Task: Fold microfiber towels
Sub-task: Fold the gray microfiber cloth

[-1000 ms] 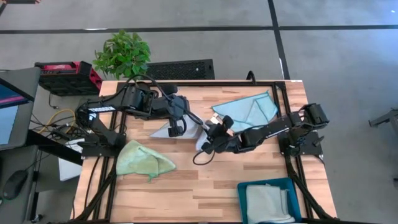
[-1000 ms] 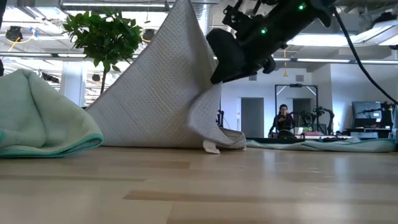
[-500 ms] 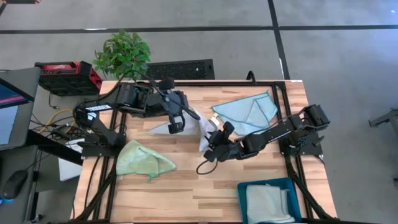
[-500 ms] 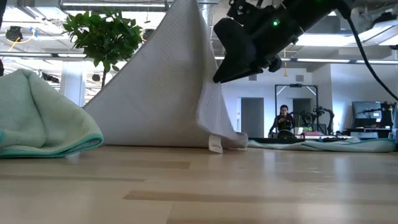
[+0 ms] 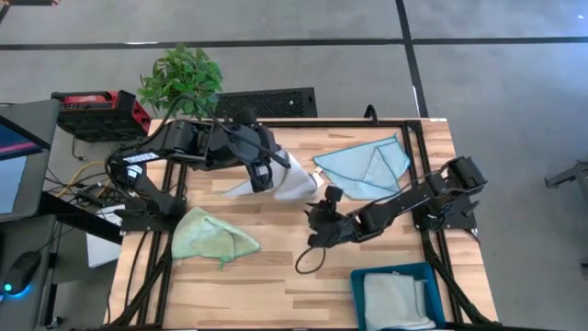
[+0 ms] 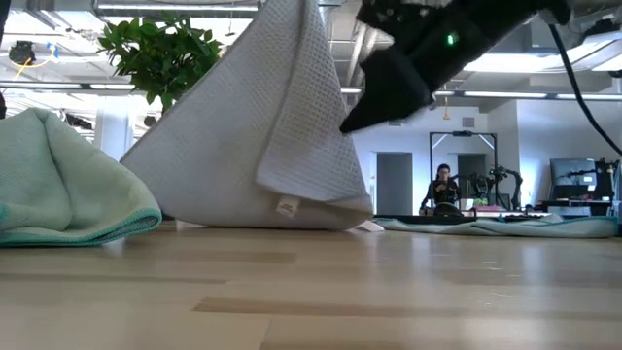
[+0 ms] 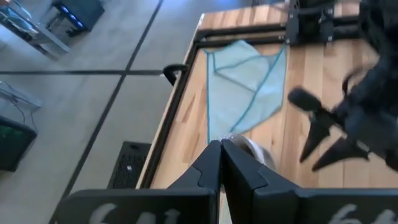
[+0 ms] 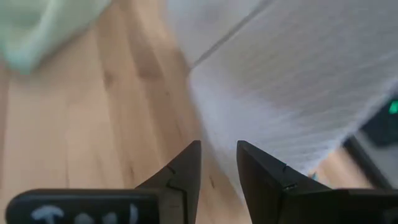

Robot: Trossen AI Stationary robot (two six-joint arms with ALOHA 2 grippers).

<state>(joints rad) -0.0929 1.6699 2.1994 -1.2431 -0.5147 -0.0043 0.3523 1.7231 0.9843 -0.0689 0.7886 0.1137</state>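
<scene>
Grey towel (image 5: 285, 184) hangs mid-table from the left gripper (image 7: 221, 163), whose fingers pinch a corner so the cloth drapes for folding; its lower edge rests on the table (image 5: 276, 276). Right gripper (image 8: 217, 163), fingers slightly apart and empty, hovers just beside it

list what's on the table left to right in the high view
green towel → left claw shut on the grey towel → right claw, open → blue towel → teal bin
</scene>
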